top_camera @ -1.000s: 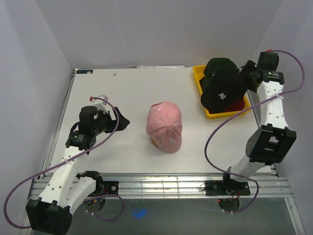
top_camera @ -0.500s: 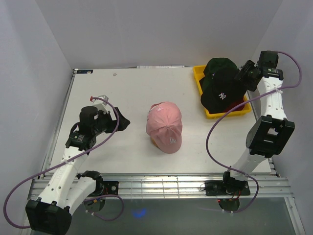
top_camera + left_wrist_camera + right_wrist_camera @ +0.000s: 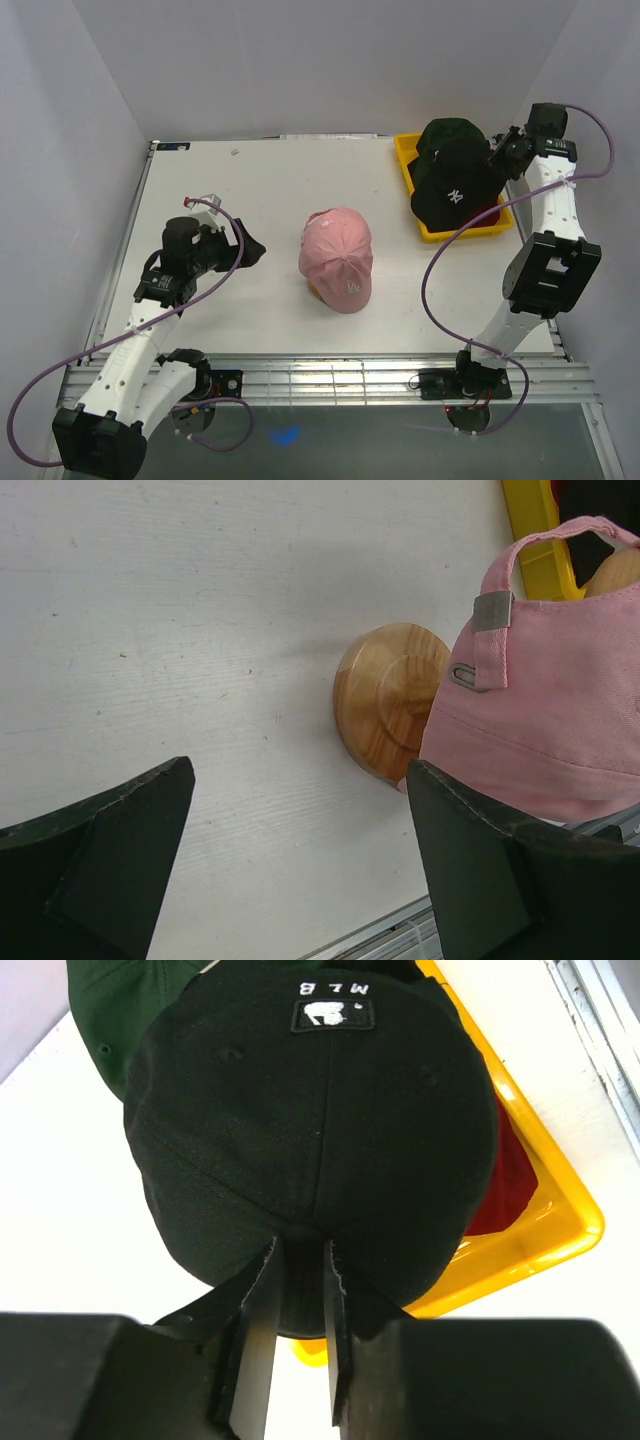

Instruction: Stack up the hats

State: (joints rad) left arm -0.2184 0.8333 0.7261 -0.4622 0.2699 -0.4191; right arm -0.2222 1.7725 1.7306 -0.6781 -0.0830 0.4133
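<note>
A pink hat (image 3: pixel 338 258) sits mid-table on a wooden stand (image 3: pixel 385 695), and its back strap shows in the left wrist view (image 3: pixel 540 700). My left gripper (image 3: pixel 250 247) hovers open to the left of it (image 3: pixel 300 860), touching nothing. At the back right, the black hat (image 3: pixel 455 185) lies on top of a dark green hat (image 3: pixel 447 131) and a red hat (image 3: pixel 490 212) in a yellow tray (image 3: pixel 407 160). My right gripper (image 3: pixel 298 1300) pinches a fold of the black hat's crown (image 3: pixel 310 1130) between its nearly closed fingers. The green hat (image 3: pixel 110 1000) and red hat (image 3: pixel 505 1185) peek out beneath it.
The yellow tray (image 3: pixel 560 1230) stands close to the table's right edge and the side wall. White walls enclose the table on the left, back and right. A metal rail runs along the near edge by the arm bases.
My right gripper's fingers have closed from wide apart onto the black hat's crown, and the wrist has edged slightly toward the back. The left arm and the pink hat have not moved.
</note>
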